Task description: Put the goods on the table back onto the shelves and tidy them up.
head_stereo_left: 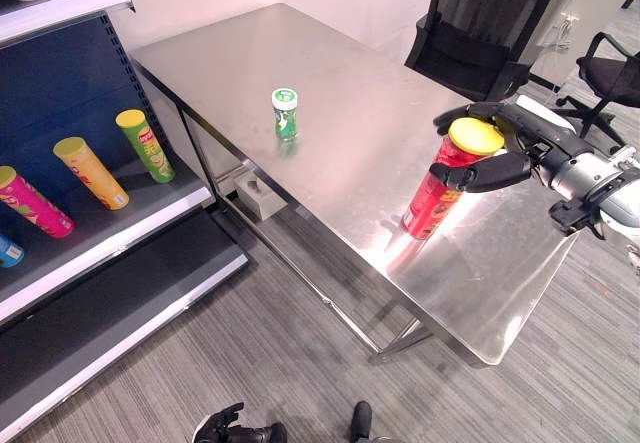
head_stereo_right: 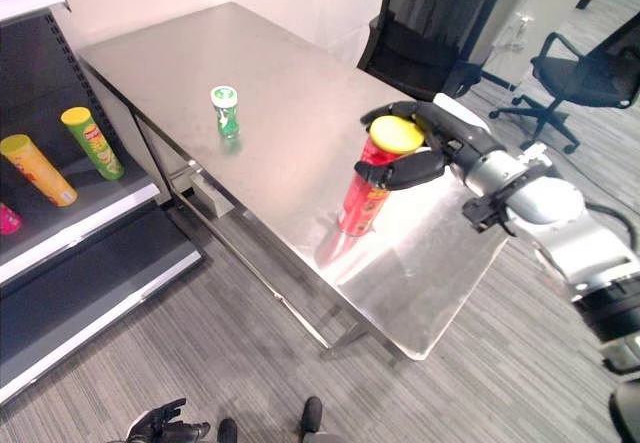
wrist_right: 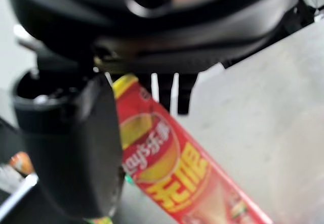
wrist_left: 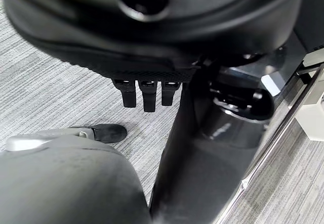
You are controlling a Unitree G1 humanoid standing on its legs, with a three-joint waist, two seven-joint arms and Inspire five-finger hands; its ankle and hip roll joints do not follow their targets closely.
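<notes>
R hand [head_stereo_left: 500, 153] clasped round red can [head_stereo_left: 440, 189] w/ yellow lid, upright on steel table [head_stereo_left: 350, 113] near front edge; L hand [head_stereo_left: 222, 426] low by floor, fingers spread, holding nothing; small green can [head_stereo_left: 285, 113] upright mid-table; shelf [head_stereo_left: 120, 213] at left w/ cans standing upright.

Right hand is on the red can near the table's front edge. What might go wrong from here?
The right hand curls round only the top of the red can, under its yellow lid, so it may swing or slip. It stands near the table's front edge and could drop to the floor. The green can stands on the way to the shelf.
</notes>
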